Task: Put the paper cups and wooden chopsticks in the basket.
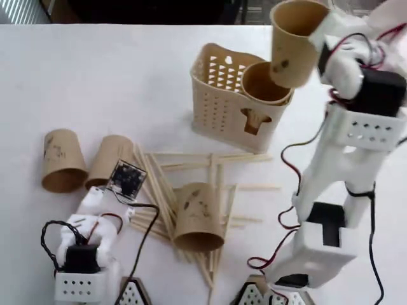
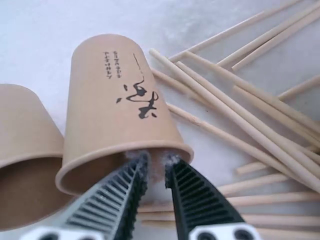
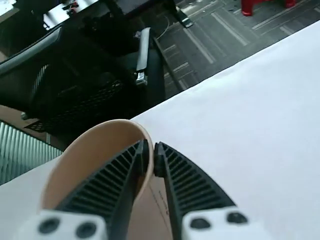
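Note:
My right gripper [image 3: 151, 147] is shut on the rim of a brown paper cup [image 1: 294, 39], held upright in the air over the cream basket [image 1: 222, 108]. Another cup [image 1: 264, 86] stands inside the basket. My left gripper [image 2: 156, 162] is low at the table's front left. It is open by a narrow gap, its tips at the mouth of a cup [image 2: 117, 105] lying on its side, the same cup [image 1: 109, 160] seen from above. A second lying cup [image 1: 62, 162] is beside it. A third cup [image 1: 199, 216] rests on the scattered wooden chopsticks [image 1: 191, 168].
The right arm's white body [image 1: 331, 190] stretches from the front edge up the table's right side, with red and black cables hanging off it. Chopsticks [image 2: 240, 115] lie spread just beyond the left gripper. A chair and floor show past the far table edge [image 3: 225, 75].

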Action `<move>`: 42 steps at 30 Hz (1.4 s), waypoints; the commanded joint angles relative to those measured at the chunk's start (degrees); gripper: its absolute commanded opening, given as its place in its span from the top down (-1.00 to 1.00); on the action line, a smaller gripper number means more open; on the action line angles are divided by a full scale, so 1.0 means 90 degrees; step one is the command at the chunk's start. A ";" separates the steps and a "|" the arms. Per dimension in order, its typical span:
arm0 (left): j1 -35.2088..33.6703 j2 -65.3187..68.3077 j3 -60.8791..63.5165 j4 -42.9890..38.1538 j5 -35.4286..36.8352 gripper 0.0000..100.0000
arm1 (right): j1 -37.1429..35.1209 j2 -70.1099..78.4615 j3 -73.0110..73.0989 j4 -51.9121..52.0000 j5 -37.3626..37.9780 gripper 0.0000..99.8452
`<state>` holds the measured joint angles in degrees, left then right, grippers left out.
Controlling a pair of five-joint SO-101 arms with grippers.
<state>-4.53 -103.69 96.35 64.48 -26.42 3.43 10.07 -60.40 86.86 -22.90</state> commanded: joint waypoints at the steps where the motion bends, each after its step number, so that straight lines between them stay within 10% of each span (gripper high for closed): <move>1: 0.0054 -0.0054 -0.0020 0.0000 -0.0059 0.84 | -0.0269 0.0249 -0.0137 -0.0239 -0.0098 0.97; 33: 0.0054 -0.0054 -0.0020 -0.0029 -0.0059 0.84 | -0.0679 -0.0737 -0.0586 0.1294 0.2090 0.58; 42: 0.0054 -0.0054 -0.0020 -0.0029 -0.0059 0.84 | -0.0952 -0.2955 0.2608 0.1294 0.2842 0.78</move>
<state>-4.53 -103.69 96.35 64.48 -26.42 -3.78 -8.84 -47.03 98.02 1.36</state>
